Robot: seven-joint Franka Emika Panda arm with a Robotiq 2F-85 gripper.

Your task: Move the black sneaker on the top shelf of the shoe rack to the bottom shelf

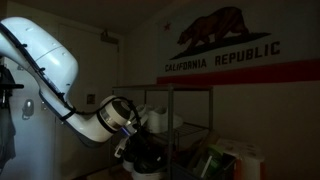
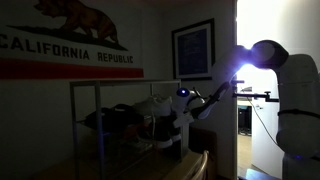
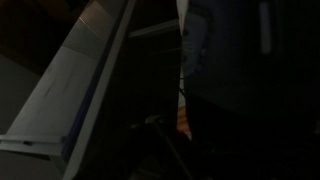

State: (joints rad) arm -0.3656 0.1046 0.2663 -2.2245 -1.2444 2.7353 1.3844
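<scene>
Reaching in at the open end of the shoe rack (image 2: 125, 84) with the gripper (image 1: 134, 147) pitched down off the white forearm, low beside the corner post, presumably to get at the footwear from the side rather than through the wire tiers. Cannot tell the width of the claw: too dark in both exterior views, and nothing of the fingers legible in the wrist view. Judging the black sneaker (image 1: 152, 156) to be the dark mass right under the claw, touching or very nearly. Backed up by a red-orange fleck (image 3: 184, 120) in the wrist view, a fair match for the streak along its sole, though not enough to say gripped rather than merely approached. Cannot tell the tier beneath it, either. Holding, along the rack's length: a second dark sneaker (image 2: 116, 118) toward the far end, a white shoe (image 2: 158, 104) nearer the arm, and another pale shoe (image 2: 166, 141) on a lower level by the near corner. Hard to make out the bottom shelf in this gloom, so no judging free room there. Hanging on the wall behind, a California Republic flag (image 1: 225, 45) and a framed picture (image 2: 192, 48), well apart from the work. Worth minding on the way down: toe and heel against the thin posts.
</scene>
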